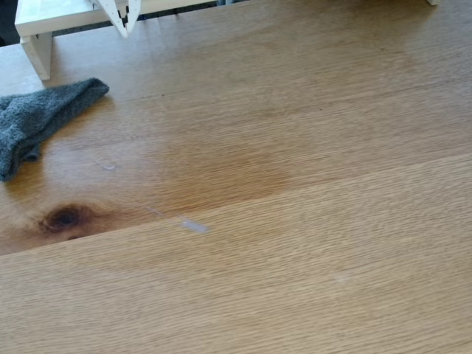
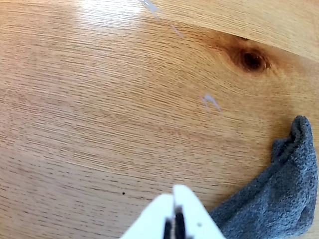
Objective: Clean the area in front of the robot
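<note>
The light-oak tabletop (image 1: 310,221) spreads across the fixed view, with a dark knot (image 1: 64,218) at the left and a darker stained patch (image 1: 221,173) in the middle. My white gripper (image 1: 123,28) points down at the top left, jaws together, nothing between them. In the wrist view the gripper (image 2: 175,204) enters from the bottom edge, shut, above bare wood (image 2: 89,114). A grey cloth (image 1: 37,118) lies crumpled at the left edge of the fixed view; the same cloth (image 2: 279,199) lies just right of the jaws in the wrist view, not touching them.
A white shelf-like stand (image 1: 44,22) sits at the top left behind the gripper. Small pale scraps lie on the wood (image 1: 195,226), (image 1: 108,167); in the wrist view one scrap (image 2: 210,101) lies near the knot (image 2: 250,60).
</note>
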Tool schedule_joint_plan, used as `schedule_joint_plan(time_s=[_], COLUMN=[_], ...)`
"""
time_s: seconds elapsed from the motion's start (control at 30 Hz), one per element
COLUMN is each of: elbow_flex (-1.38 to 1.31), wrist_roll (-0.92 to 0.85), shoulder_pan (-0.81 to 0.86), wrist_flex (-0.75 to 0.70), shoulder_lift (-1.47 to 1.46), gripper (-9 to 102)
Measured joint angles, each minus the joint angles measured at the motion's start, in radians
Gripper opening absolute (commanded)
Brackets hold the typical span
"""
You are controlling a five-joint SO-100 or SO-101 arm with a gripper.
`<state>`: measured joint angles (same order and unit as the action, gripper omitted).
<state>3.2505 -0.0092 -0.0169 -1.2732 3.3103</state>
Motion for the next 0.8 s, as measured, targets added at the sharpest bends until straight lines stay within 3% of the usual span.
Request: schedule_joint_plan(time_s=[0.1, 0.23, 0.53, 0.8], elbow_flex=[0.0, 0.0, 0.0, -0.044], wrist_roll=[0.034, 0.1, 0.095, 0.012], shoulder_pan=[0.04, 0.247, 0.281, 0.189], wrist_flex=[0.0, 0.0, 0.014, 0.367], shoulder_lift=[0.0, 0.003, -0.005, -0.356], gripper=[0, 0, 1, 15])
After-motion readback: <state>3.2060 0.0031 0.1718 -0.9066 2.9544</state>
